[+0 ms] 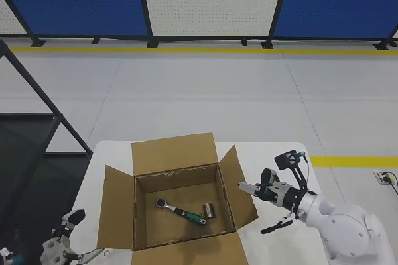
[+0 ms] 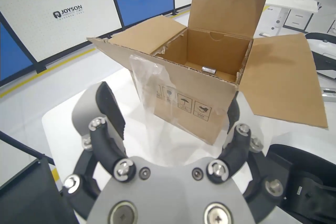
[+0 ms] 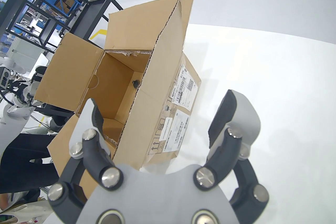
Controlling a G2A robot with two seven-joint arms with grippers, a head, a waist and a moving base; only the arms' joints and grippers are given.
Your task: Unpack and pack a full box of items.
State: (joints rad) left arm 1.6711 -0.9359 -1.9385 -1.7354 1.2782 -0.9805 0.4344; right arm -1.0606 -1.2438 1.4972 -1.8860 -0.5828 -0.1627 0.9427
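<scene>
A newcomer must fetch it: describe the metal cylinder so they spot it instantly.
Find the open cardboard box on the white table. On its floor, the cylinder lies just past the green-handled end of the ratchet wrench. It is short, stubby and silver, unlike the long tool.

Your left gripper (image 2: 172, 109) is spread wide, its two black-padded fingers (image 2: 110, 107) well apart with the pads facing each other. From above, you see your left arm (image 1: 56, 250) low at the near left, the gripper angled forward and inward. Your right gripper (image 3: 160, 114) is spread just as wide, with the pads on its own fingers also well apart. Your white right arm (image 1: 338, 225) lies at the near right, its wrist (image 1: 295, 199) turned toward the middle.
</scene>
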